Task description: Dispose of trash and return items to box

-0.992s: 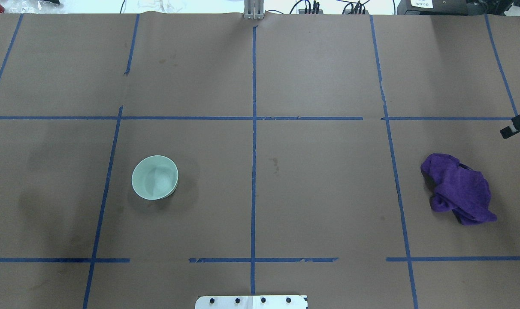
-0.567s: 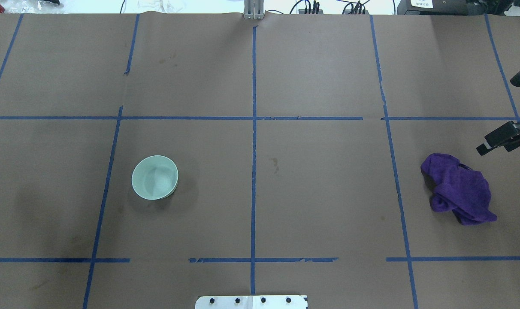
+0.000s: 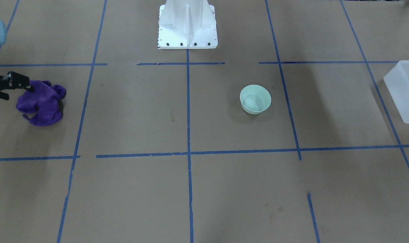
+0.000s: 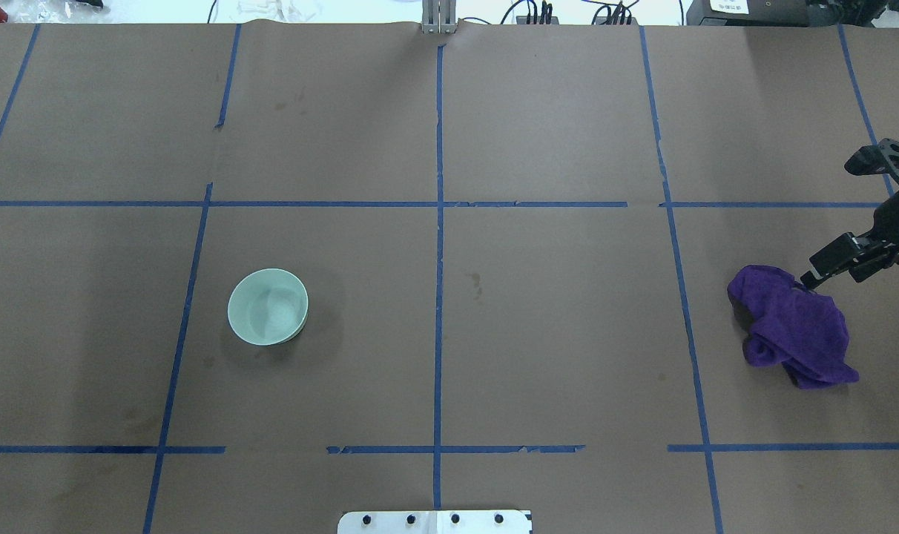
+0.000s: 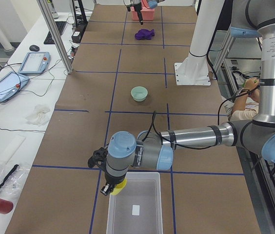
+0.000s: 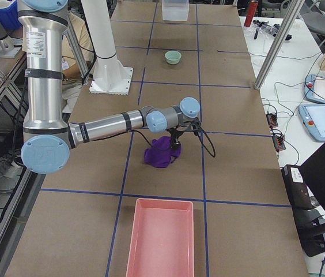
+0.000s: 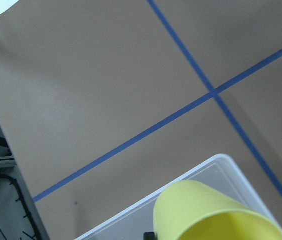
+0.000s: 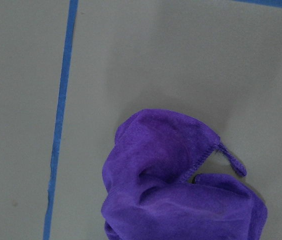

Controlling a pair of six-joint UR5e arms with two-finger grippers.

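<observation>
Box (image 5: 149, 192) sits at the far left end of the bench (image 4: 553, 311), frosted and open-topped. I see the left claw (image 5: 107, 187) hanging over one of its corners with the yellow cup (image 7: 216, 215) at its tip. On the left wrist feed the cup fills the lower edge, mouth toward the lens, above the box's rounded corner. The fingers are hidden there, but that claw is clamped on the cup.

Moving right, the mint-green bowl (image 4: 268, 306) stands upright on the bench, well apart from the box and from both claws. The white pedestal (image 3: 187, 25) stands at the middle, on the robot's side.

Further right lies the crumpled purple cloth (image 4: 794, 326). The right claw (image 4: 831, 221) is above its outer edge with its jaws spread wide. The fingertips are well above the cloth. A pink tray (image 6: 159, 239) lies at the far right end.
</observation>
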